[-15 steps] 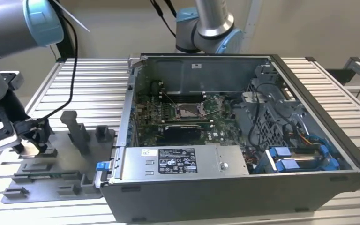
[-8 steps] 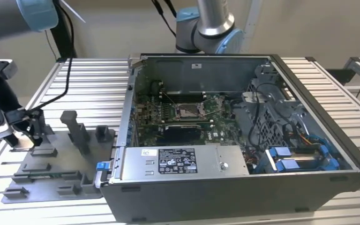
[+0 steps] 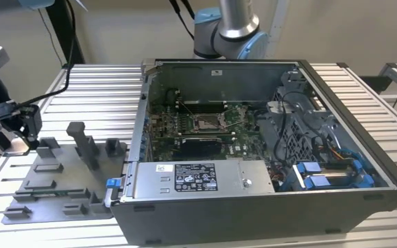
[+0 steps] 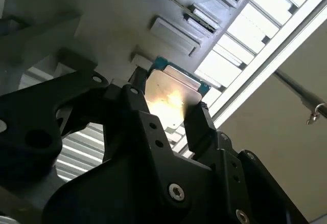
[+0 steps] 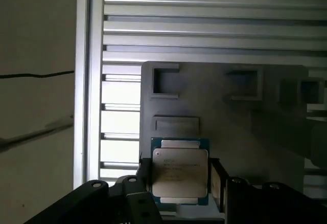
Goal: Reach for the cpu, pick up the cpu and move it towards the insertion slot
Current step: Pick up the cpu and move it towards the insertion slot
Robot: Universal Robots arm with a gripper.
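Note:
The cpu [image 5: 180,172] is a thin square chip with a silvery face and a green edge. It sits between the two black fingers [image 5: 144,179] of my gripper [image 5: 180,183], which press on its opposite sides. The second wrist view shows the cpu [image 4: 171,93] bright between the same fingers, above the grey fixture plate [image 4: 117,9]. In the exterior view my gripper [image 3: 20,137] hangs over the far left corner of the grey plate [image 3: 54,194], well apart from the computer case. The insertion slot [image 3: 205,122], a square socket with a metal frame, lies on the green board inside the case.
The open computer case [image 3: 268,206] takes up the middle and the exterior view's right, with tall walls, a power supply [image 3: 198,178] at the front and blue drive clips. Grey posts [image 3: 81,139] and blocks stand on the plate. A ribbed metal table [image 3: 95,88] lies beneath.

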